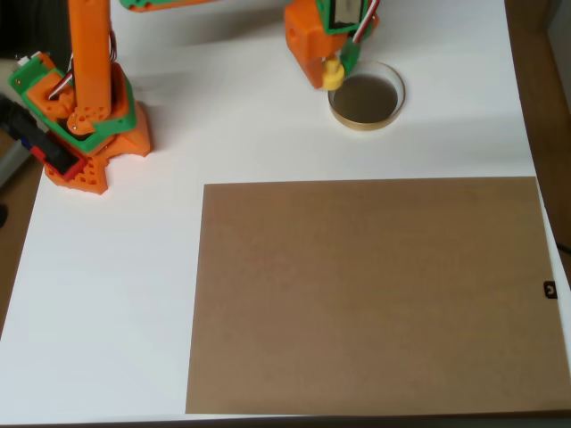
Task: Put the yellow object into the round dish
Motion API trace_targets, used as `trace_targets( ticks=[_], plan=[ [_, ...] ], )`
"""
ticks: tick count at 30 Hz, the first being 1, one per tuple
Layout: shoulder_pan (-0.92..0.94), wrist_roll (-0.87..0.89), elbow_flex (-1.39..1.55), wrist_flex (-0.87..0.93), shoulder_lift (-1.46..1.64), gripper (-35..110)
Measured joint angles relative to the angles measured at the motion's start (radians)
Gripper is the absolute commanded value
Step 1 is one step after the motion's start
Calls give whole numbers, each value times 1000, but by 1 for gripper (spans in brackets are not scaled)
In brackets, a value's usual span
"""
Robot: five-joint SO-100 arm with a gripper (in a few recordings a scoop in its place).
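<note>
At the far left of the overhead view, the arm's base point(85, 134) sits on the white table point(116, 294), an orange and green block with a red part low on its outer side. An orange column rises from it toward the top edge of the picture.

Further right, a large brown board point(370, 294) lies flat on the table and covers most of the lower half of the view, its left edge starting a little to the right of the base. A small dark mark point(550, 289) shows near its right edge.

Above the board, near the top of the picture, the gripper point(335, 67) hangs down from the orange and green end of the arm. The yellow object point(333, 74) is at its tip, and the fingers appear closed around it, though the arm's body hides most of the jaws from this angle. The yellow piece lies over the left rim of the round dish point(390, 109); whether it touches the rim or is held just above it cannot be told from straight overhead.

That dish stands on the bare white table, just above the board's top edge and apart from it. Its tan rim circles a dark greyish inside, with nothing lying in the middle.

Along the right side, a strip of brown floor point(546, 89) shows beyond the table's edge.
</note>
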Motion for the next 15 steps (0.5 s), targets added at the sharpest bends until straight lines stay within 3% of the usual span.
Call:
trace_targets(
  ticks=[15],
  plan=[
    [17, 71, -256, 14, -209, 0]
  ],
)
